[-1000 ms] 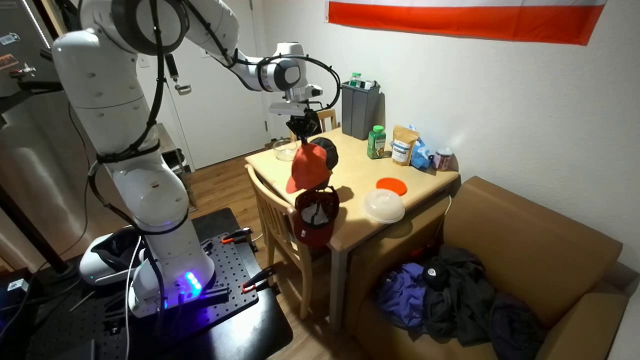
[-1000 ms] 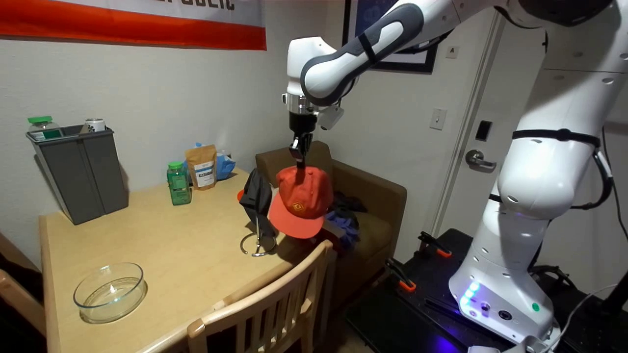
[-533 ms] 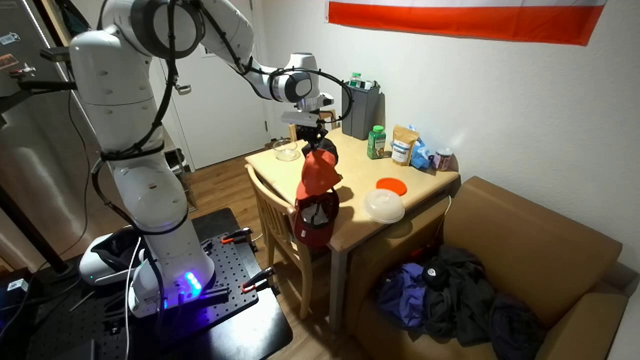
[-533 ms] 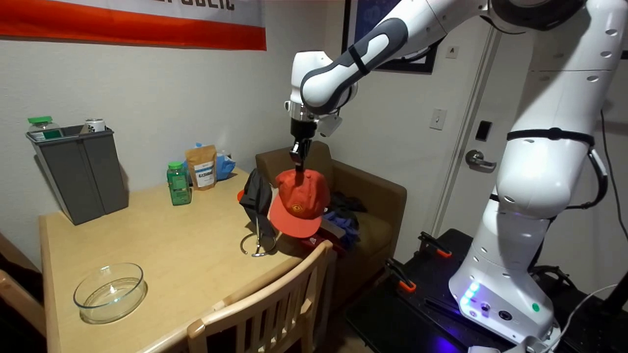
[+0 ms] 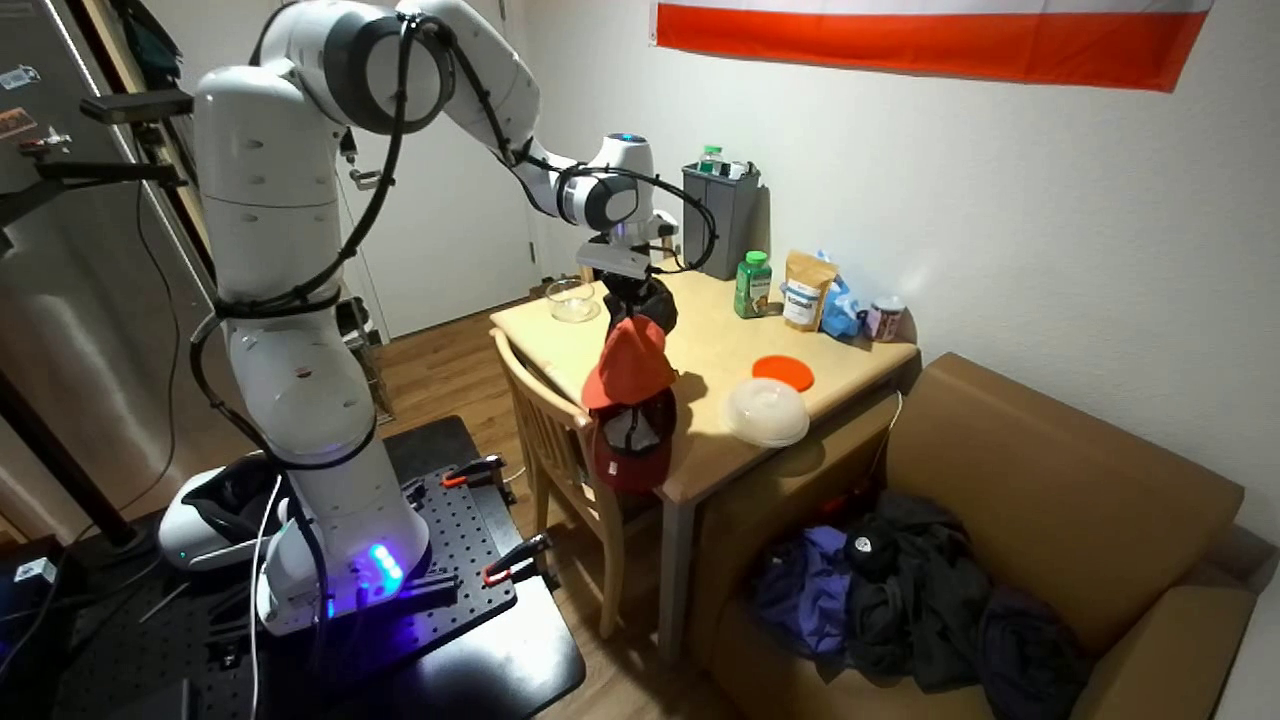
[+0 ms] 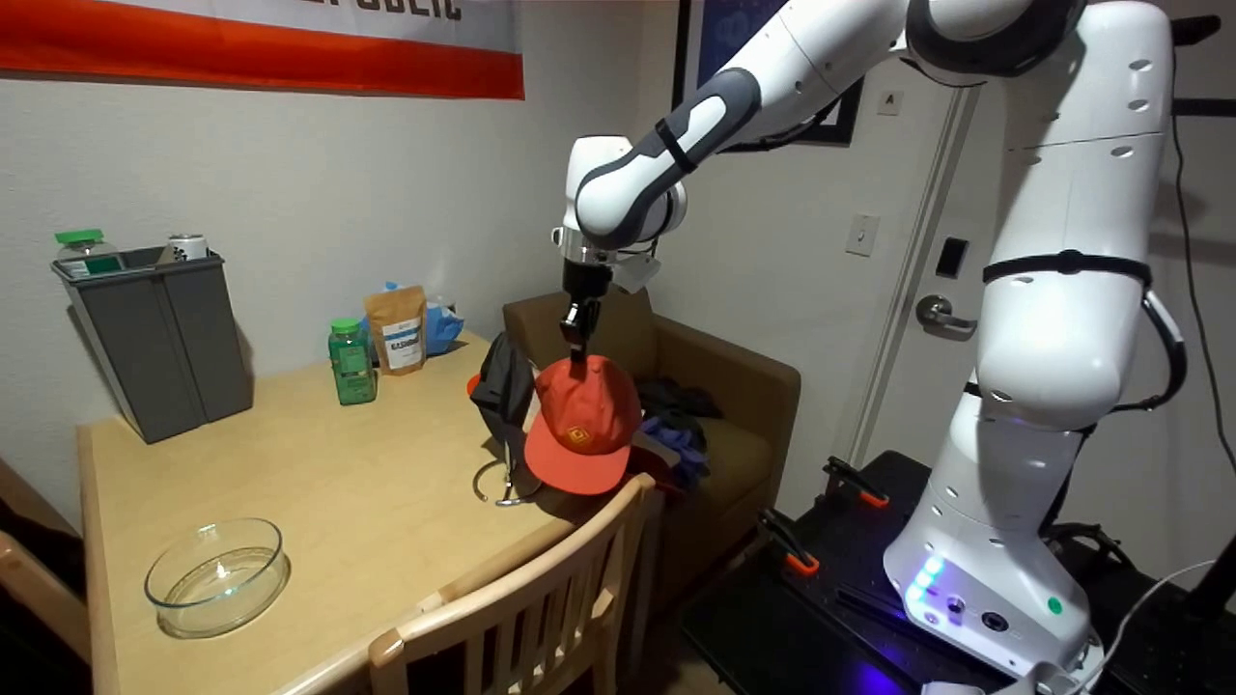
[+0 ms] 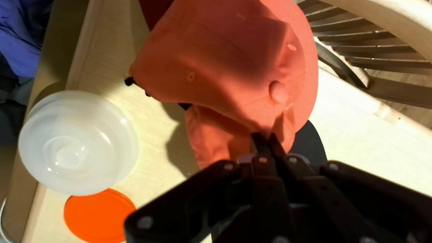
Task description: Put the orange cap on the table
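In an exterior view, the hand points down over the table, near a corner, orange cap hanging from it by its top. Dark red cap shows below at the table edge, partly covered by the orange cap. Black cap right behind the hand. Translucent bowl and flat orange dish next to each other. By the wall: grey bin, green bottle, brown pouch.

In an exterior view, orange cap faces me, brim low and tilted, yellow badge on the front. Black cap just to its left from here, curved metal piece on the table below. Glass bowl well apart. Chair stands at the table's side, top rail near the brim. Can't tell whether the orange cap touches the table or the other 2 caps.

In the wrist view, 2 fingers are together, barely any gap, pinching a fold of fabric near the button; the hand has hold of the orange cap. Orange cap takes up the middle, dark rounded edge sticking out from under it. Translucent bowl and flat orange dish off to the left, bowl overlapping dish.
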### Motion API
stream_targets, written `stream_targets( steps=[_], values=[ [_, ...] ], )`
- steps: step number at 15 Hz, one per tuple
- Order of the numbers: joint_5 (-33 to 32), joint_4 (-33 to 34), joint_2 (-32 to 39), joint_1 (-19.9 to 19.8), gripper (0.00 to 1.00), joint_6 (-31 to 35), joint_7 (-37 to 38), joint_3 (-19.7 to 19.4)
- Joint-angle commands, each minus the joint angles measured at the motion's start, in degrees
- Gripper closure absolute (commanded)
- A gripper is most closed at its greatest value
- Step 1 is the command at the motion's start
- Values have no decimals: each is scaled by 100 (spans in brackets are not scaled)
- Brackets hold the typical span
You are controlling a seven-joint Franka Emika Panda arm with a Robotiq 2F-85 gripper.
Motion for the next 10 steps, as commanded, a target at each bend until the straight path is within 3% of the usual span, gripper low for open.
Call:
stream_targets(
  steps=[1, 10],
  values=[
    [105, 251, 361, -109, 99, 105, -151, 76],
    [-39, 535, 692, -85, 99, -66, 260, 0]
  ],
)
